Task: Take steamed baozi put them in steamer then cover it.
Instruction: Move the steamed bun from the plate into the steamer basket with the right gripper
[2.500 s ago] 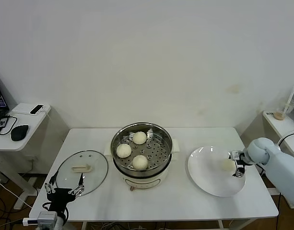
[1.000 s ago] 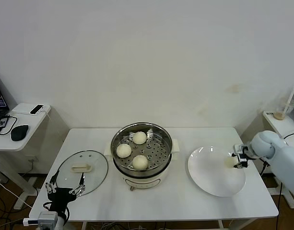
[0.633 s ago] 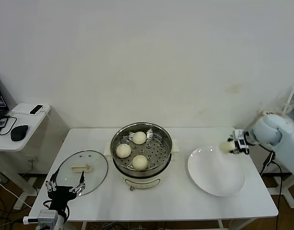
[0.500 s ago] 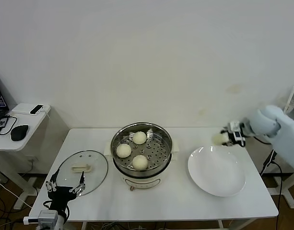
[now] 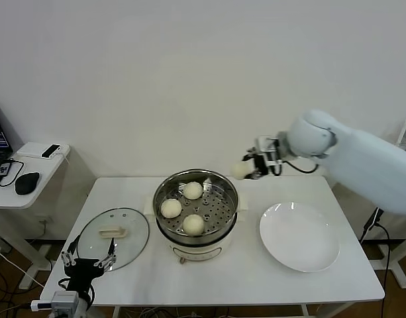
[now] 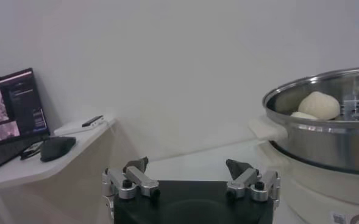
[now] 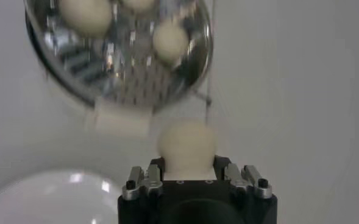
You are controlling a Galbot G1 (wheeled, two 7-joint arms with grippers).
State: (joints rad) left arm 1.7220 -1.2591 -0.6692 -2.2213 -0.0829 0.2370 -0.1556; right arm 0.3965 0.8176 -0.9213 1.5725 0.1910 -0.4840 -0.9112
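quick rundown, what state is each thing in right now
steamer: uncovered, three baozi on its tray
fourth baozi: held in the air, beside the steamer's far right rim
right hand: shut on that baozi
cover: flat on the table, left of the steamer
plate: nothing on it
left hand: open, idle at the table's near left edge

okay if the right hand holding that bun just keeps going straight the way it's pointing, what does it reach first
Probably the steamer. The right hand carries the baozi toward its far right rim, though it seems above rim height, so it might pass over instead.
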